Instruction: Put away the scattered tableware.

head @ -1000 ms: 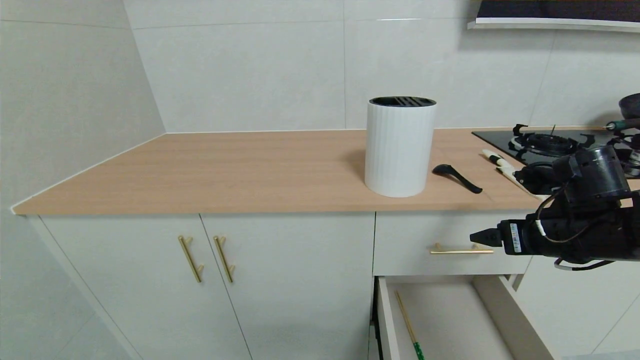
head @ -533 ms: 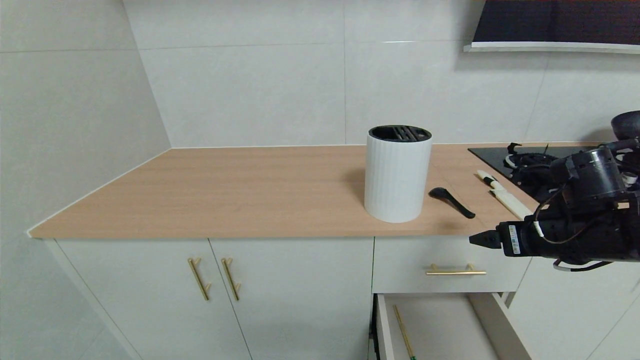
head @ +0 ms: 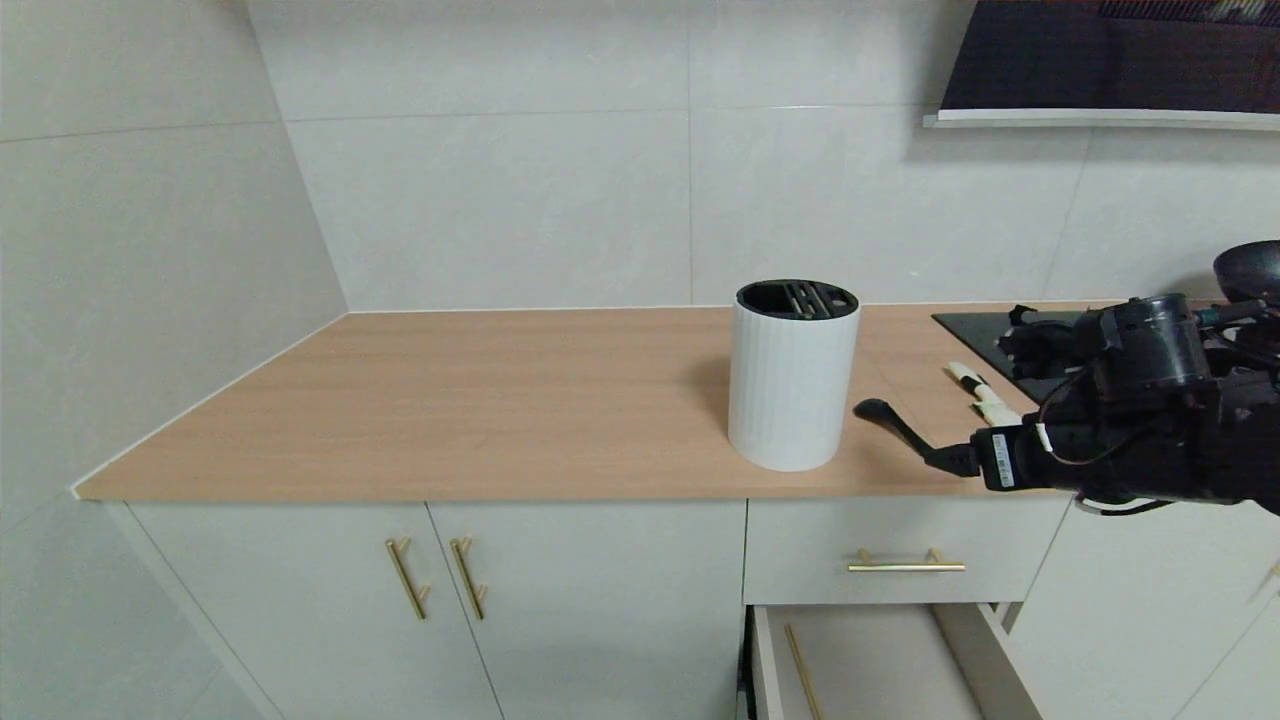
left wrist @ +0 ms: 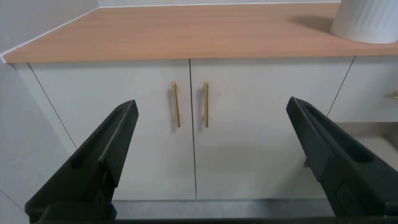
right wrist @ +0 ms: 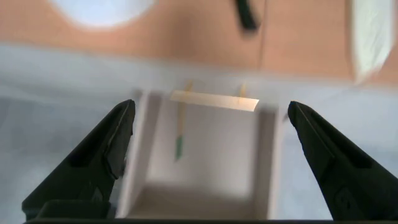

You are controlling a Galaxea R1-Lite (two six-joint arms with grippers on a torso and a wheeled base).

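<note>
Done: one wooden green-tipped chopstick [right wrist: 179,134] lies in the open white drawer [right wrist: 214,158]. Remaining: black plastic spoon [head: 893,424] on tan wooden countertop [head: 500,400], 3 o'clock of white ribbed cylindrical holder [head: 793,388]; white-handled knife [head: 975,390] beyond. Right gripper [right wrist: 210,121], left gripper [left wrist: 211,109]: fingers spread, empty.

A black spoon [head: 890,424] lies flat on the surface just ahead of the jaws of the right gripper [head: 950,460], a white knife [head: 975,388] beside it. A green-tipped chopstick [right wrist: 180,134] lies in the drawer [right wrist: 214,168] below them.
</note>
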